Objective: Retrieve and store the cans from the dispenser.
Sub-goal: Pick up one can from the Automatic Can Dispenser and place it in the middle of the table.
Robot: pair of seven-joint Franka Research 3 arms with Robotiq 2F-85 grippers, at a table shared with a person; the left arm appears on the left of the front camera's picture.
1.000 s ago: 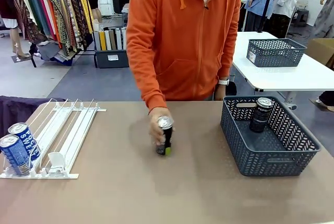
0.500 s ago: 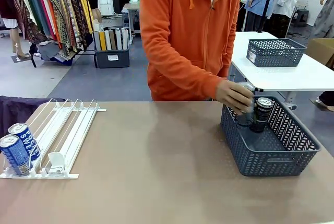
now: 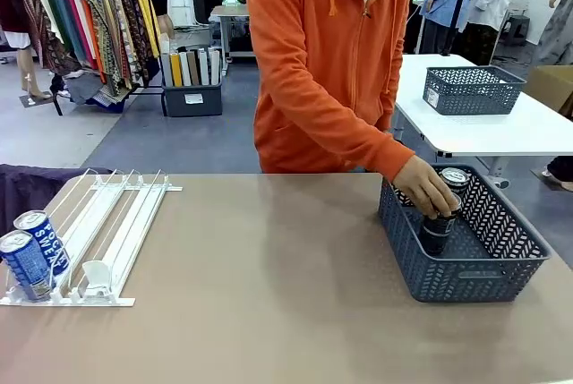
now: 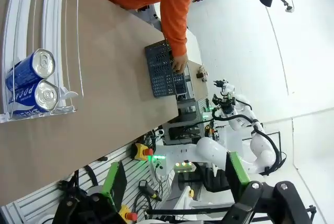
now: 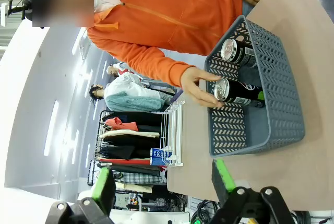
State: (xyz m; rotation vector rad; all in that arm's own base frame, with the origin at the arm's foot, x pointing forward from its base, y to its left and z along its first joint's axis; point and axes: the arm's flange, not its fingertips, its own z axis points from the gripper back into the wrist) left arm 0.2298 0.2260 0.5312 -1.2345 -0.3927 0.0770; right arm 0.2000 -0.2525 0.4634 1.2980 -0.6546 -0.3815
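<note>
Two dark cans (image 3: 455, 178) were in the basket (image 3: 474, 275). The nearer can (image 3: 436, 227) was held at its top by the person's hand (image 3: 427, 189), and the basket wall hid whether it had touched down. Two blue cans (image 3: 27, 263) waited at the front of the dispenser (image 3: 112, 227), at the left end of the worktop (image 3: 269, 294). Left hand (image 4: 175, 174) and right hand (image 5: 160, 176) were both spread wide and empty. Roughly half done.

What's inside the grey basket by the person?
Two dark cans stand inside the basket. The person's hand grips the nearer can, covering its top from the front. The basket's front wall hides some floor, so anything lying low there cannot be seen.
</note>
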